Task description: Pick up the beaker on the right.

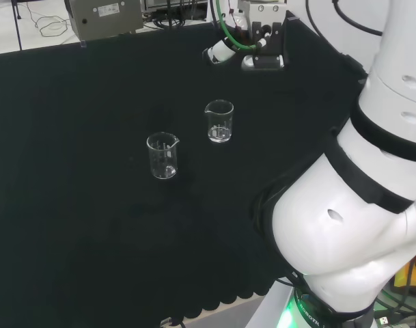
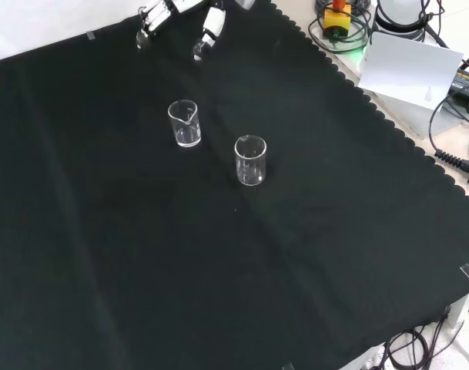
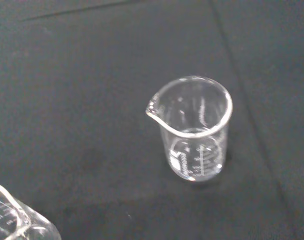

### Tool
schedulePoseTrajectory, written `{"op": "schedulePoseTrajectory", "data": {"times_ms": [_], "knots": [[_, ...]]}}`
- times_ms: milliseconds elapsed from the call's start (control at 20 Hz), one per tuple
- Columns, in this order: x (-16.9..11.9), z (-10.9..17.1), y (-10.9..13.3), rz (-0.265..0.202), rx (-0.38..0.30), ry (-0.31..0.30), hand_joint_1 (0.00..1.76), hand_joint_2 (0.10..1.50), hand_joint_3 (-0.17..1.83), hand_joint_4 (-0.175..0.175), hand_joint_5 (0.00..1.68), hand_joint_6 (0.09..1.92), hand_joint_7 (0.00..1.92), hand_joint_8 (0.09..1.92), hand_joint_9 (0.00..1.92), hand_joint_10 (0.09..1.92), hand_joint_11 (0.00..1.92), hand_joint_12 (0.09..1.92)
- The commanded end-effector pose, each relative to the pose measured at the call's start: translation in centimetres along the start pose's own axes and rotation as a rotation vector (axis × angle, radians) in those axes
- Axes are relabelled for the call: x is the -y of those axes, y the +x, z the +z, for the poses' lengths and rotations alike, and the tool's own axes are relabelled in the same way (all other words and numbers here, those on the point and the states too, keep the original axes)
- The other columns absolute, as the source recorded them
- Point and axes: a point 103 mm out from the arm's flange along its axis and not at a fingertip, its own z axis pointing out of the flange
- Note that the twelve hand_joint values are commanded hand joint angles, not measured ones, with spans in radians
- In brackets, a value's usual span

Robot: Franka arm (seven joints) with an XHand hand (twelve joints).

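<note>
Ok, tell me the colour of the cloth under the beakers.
Black cloth, best in the front view.

Arm (image 1: pixel 358 205): glossy white rounded links, black bands at joints, green-lit base ring. Hand (image 1: pixel 252 44): black-and-white, green cable; white fingers (image 2: pixel 211 35), dark tips.

beaker: small clear glass beaker with a pouring spout and printed white graduation marks (image 1: pixel 219 121) (image 2: pixel 185 123) (image 3: pixel 194 127)
state: empty, untouched
pose: upright on the black cloth surface (image 1: pixel 91 225), mouth up
place: the nearer of two beakers to the robot hand (image 1: pixel 243 49) (image 2: pixel 211 31), below it and well apart in the head view
neighbour: second clear glass beaker (image 1: pixel 162 156) (image 2: pixel 250 160), farther from the robot hand
</note>
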Motion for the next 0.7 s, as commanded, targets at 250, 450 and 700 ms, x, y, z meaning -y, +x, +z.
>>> {"op": "schedulePoseTrajectory", "data": {"times_ms": [250, 450, 700], "knots": [[-6.3, 7.0, -1.8, -0.142, -0.162, 0.025, 0.79, 0.69, 0.51, -0.025, 0.36, 0.09, 0.16, 0.63, 0.31, 0.69, 0.00, 1.40], [-6.3, 7.0, -2.3, -0.175, -0.176, 0.017, 0.81, 0.62, 0.58, -0.028, 0.42, 0.09, 0.17, 0.64, 0.32, 0.68, 0.00, 1.40], [-5.9, 7.3, -2.8, -0.216, -0.206, 0.016, 0.83, 0.57, 0.62, -0.030, 0.46, 0.09, 0.17, 0.64, 0.32, 0.68, 0.00, 1.40]]}}
